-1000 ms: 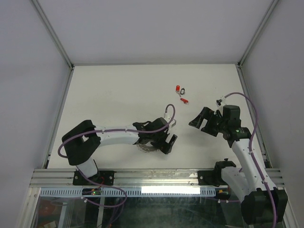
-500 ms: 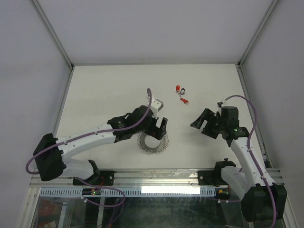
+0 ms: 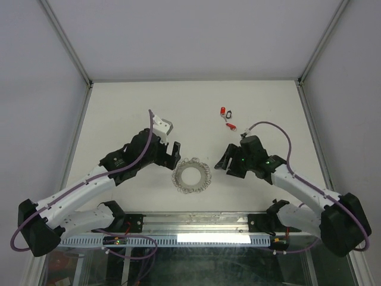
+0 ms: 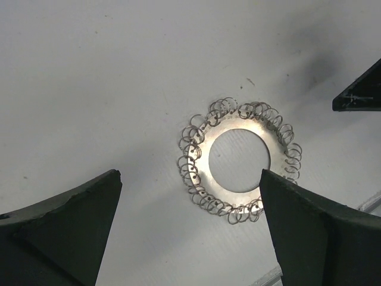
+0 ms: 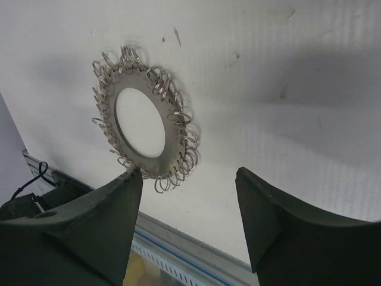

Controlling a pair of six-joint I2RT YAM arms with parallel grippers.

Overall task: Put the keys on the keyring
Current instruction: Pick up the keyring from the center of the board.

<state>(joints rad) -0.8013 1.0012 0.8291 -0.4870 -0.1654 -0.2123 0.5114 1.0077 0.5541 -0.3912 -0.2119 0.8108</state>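
The keyring [image 3: 191, 174], a flat grey ring fringed with wire loops, lies flat on the white table near the front. It also shows in the left wrist view [image 4: 239, 159] and the right wrist view [image 5: 143, 128]. My left gripper [image 3: 171, 155] is open and empty, just left of and behind the keyring. My right gripper [image 3: 225, 162] is open and empty, just right of the keyring. The keys [image 3: 227, 118], with red and black tags, lie in a small cluster farther back, right of centre, apart from both grippers.
The table's metal front rail [image 3: 196, 221] runs along the near edge, also in the right wrist view [image 5: 196, 244]. Side walls with metal posts [image 3: 80, 65] bound the table on left and right.
My left gripper has lifted off the keyring and moved back and left, leaving the ring uncovered on the table. My right gripper has swung left toward the ring.
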